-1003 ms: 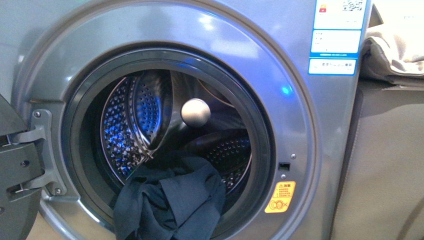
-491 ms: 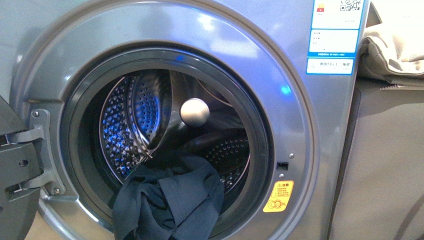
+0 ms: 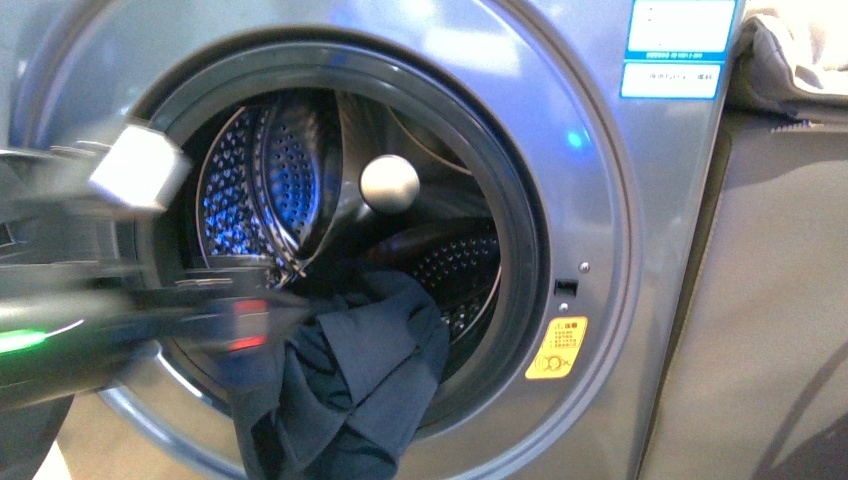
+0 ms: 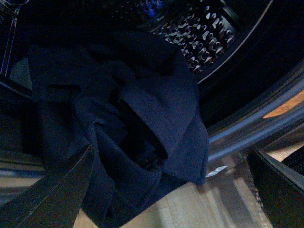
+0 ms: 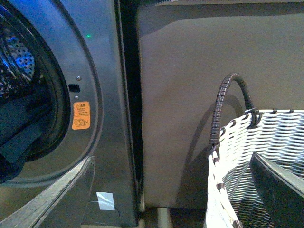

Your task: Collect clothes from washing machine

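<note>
The grey washing machine (image 3: 600,200) fills the front view, its round mouth open onto the perforated drum (image 3: 260,190). Dark navy clothes (image 3: 350,380) spill from the drum over the lower rim. My left gripper (image 3: 250,325) is a blur at the left, right beside the clothes at the mouth. In the left wrist view the clothes (image 4: 133,123) lie just ahead of the open left gripper (image 4: 171,156), with nothing between its fingers (image 4: 52,194). The right gripper (image 5: 171,159) is open and empty, held to the right of the machine (image 5: 99,118) with a little of the clothes (image 5: 19,128) in its view.
A white woven basket (image 5: 256,156) with a dark handle (image 5: 221,109) stands on the floor to the machine's right, before a grey-brown panel (image 5: 190,85). Beige fabric (image 3: 800,50) lies on top of that panel. An orange sticker (image 3: 557,348) marks the machine's front.
My left arm has swung in from the left, blurred by motion, up to the drum mouth and the clothes. The machine sits higher in the front view than before.
</note>
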`<action>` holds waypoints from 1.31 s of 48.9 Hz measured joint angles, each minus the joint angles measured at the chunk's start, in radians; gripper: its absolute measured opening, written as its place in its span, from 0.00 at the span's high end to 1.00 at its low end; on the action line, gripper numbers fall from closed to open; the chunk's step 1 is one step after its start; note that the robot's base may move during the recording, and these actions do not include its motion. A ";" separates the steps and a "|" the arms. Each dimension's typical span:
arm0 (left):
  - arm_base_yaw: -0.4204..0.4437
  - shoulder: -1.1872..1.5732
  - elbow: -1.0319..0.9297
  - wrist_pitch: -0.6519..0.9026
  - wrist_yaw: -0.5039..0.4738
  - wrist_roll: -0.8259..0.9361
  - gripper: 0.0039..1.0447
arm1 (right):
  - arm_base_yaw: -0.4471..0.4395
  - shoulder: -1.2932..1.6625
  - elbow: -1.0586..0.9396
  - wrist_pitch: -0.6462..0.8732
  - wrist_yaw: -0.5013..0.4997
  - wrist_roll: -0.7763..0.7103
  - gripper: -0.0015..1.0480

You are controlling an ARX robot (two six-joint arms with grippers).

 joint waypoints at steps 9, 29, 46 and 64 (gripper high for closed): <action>-0.023 0.168 0.175 -0.056 -0.022 0.015 0.06 | 0.000 0.000 0.000 0.000 0.000 0.000 0.07; -0.008 0.518 0.622 -0.180 -0.235 0.082 0.06 | 0.000 0.000 0.000 0.000 0.000 0.000 0.07; 0.048 0.574 0.749 -0.342 -0.303 0.076 0.06 | 0.000 0.000 0.000 0.000 0.000 0.000 0.07; -0.010 0.595 0.745 -0.463 -0.140 -0.123 0.06 | 0.000 0.000 0.000 0.000 0.000 0.000 0.07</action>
